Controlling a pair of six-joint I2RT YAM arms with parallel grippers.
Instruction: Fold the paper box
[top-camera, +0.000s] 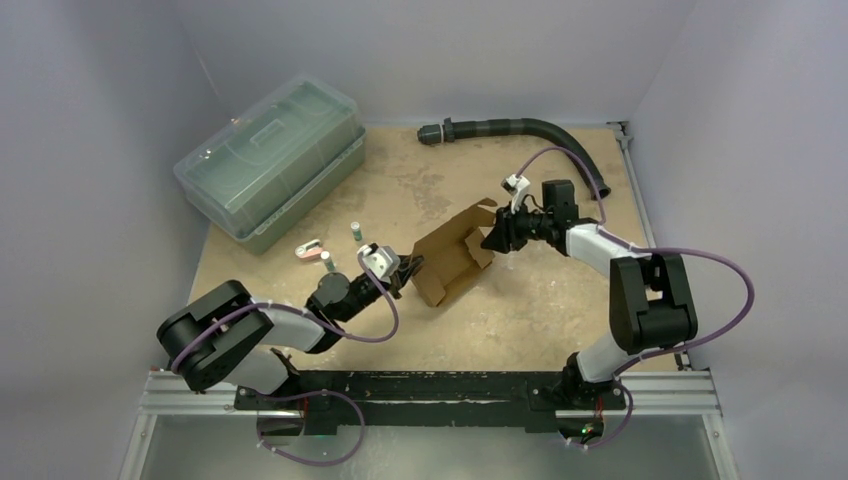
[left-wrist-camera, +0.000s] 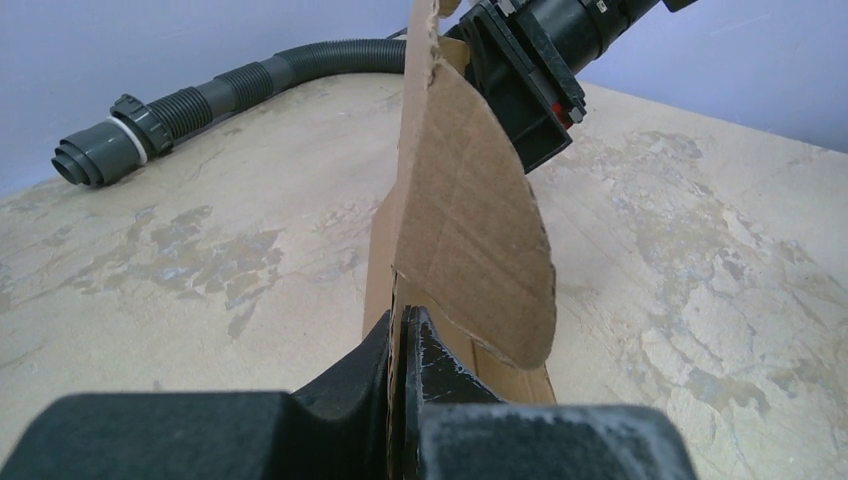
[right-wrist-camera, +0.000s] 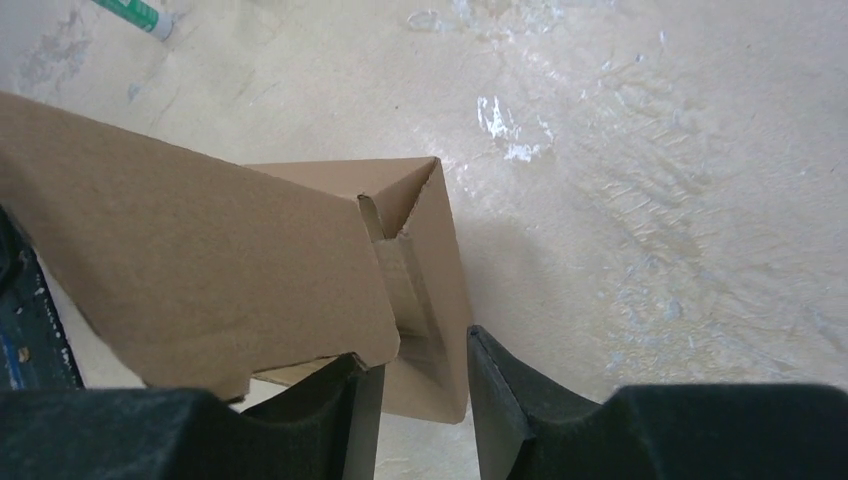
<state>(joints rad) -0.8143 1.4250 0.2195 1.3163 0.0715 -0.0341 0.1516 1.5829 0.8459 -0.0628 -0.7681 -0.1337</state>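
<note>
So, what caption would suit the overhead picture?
Left claw pinches a half-folded cardboard box while right claw straddles its opposite end.

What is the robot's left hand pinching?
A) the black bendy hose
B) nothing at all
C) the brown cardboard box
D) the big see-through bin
C: in the left wrist view the left gripper is clamped shut on an edge of the paper box, with the cardboard standing up out of it.
</note>
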